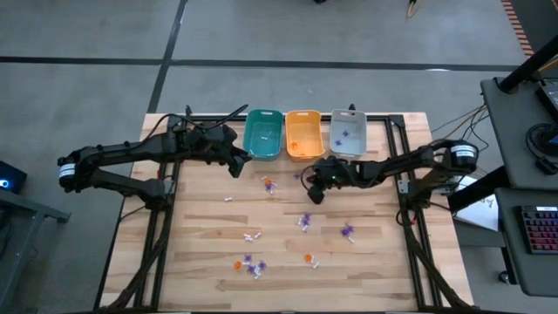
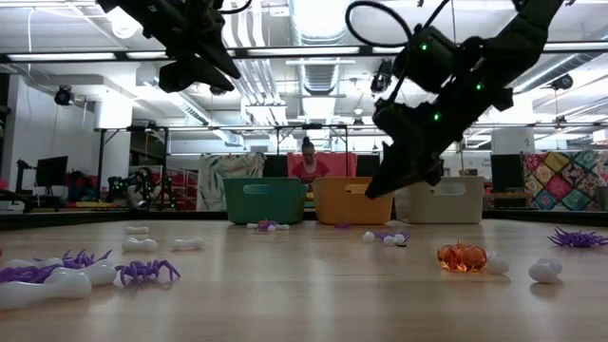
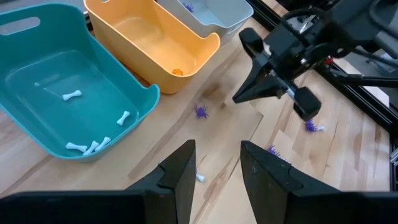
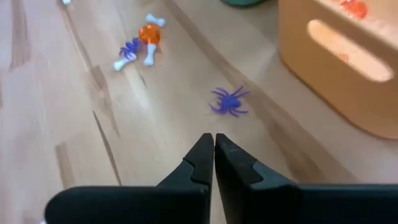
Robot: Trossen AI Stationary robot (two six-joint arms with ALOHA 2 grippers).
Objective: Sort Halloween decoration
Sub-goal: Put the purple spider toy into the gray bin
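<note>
Pale wooden planks make up the table point(image 1: 200, 253); three bins stand in a row at its far edge, a teal bin point(image 1: 263, 134), an orange bin point(image 1: 303, 133) and a grey bin point(image 1: 347, 133); white bones point(image 3: 87, 145) lie in the teal one, an orange piece in the orange one, purple spiders in the grey one.

Halloween decoration point(image 1: 253, 265) is still scattered over the planks in front of the bins: purple spiders, white bones and small orange pumpkins; one purple spider point(image 4: 228, 101) lies just beside the orange bin, ahead of the right gripper point(image 4: 214, 144); a pumpkin point(image 4: 149, 35) with a bone and another spider lies farther off.

Right gripper hangs above the table near the front of the orange and grey bins, its fingers pressed together with nothing between them; left gripper point(image 3: 216, 163) hovers near the front corner of the teal bin, fingers parted and empty.
</note>
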